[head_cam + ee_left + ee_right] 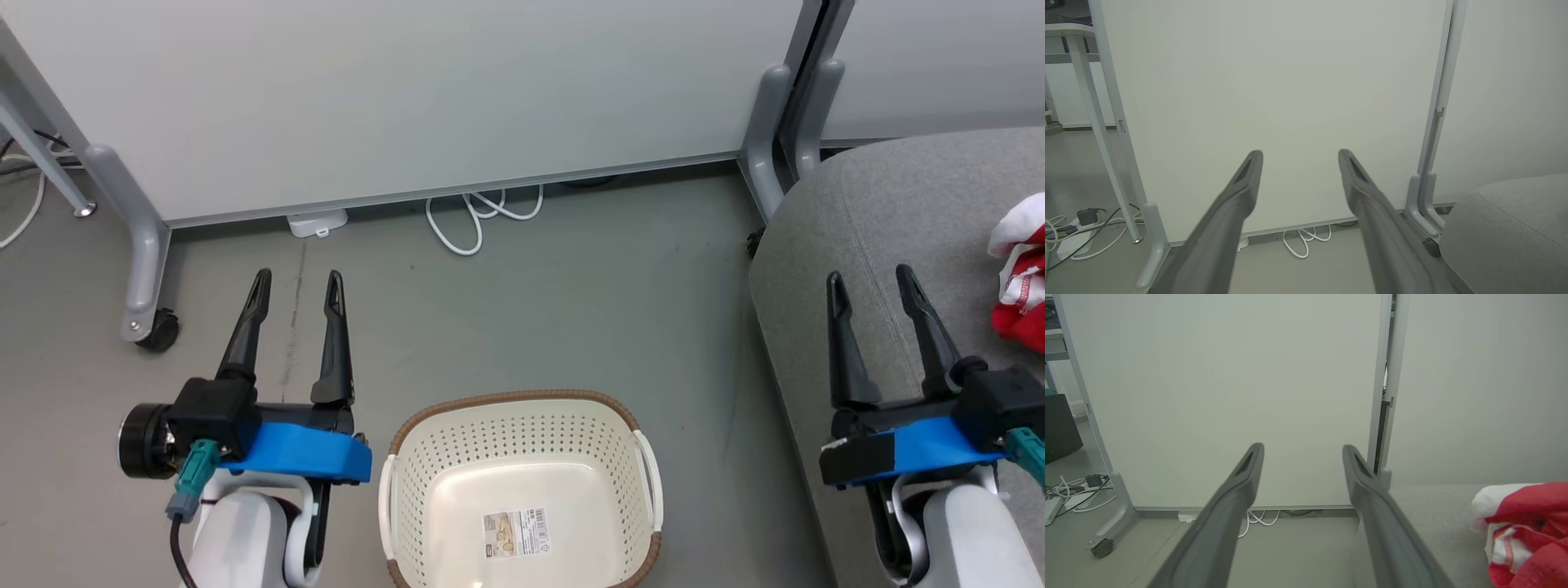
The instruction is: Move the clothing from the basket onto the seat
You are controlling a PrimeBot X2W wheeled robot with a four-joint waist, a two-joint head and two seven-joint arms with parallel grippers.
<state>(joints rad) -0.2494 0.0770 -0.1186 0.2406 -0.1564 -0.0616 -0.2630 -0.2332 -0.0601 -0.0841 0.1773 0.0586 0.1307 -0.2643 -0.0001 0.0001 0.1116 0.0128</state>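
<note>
Nearest, bottom centre of head view: basket point(514, 398) upright on floor point(571, 286). Brown rim, white handles L and R, bare bottom w/ barcode sticker point(514, 532) showing. Near rim cut by frame edge.

Left end effector point(298, 278) just beside basket's L side, over floor. Fingers spread, released, gripping nothing, tips pointing toward far wall. Right end effector point(869, 274) over the rounded L edge of seat point(898, 204), likewise released, nothing btwn fingers.

Room: narrow open floor strip btwn basket's R handle and seat edge. Wider open floor beyond basket.

Clothing point(1020, 278): red/white bundle lying on seat top, to the R of right end effector and apart from it, partly cut by R frame edge. Right wrist view: same bundle at lower R on the grey cushion.

Far: white cable loop point(478, 216) on floor at bottom edge of partition panel point(408, 98). Caster point(159, 331) beyond-L of left end effector. Grey panel foot point(763, 139) close to seat's far-L corner.
</note>
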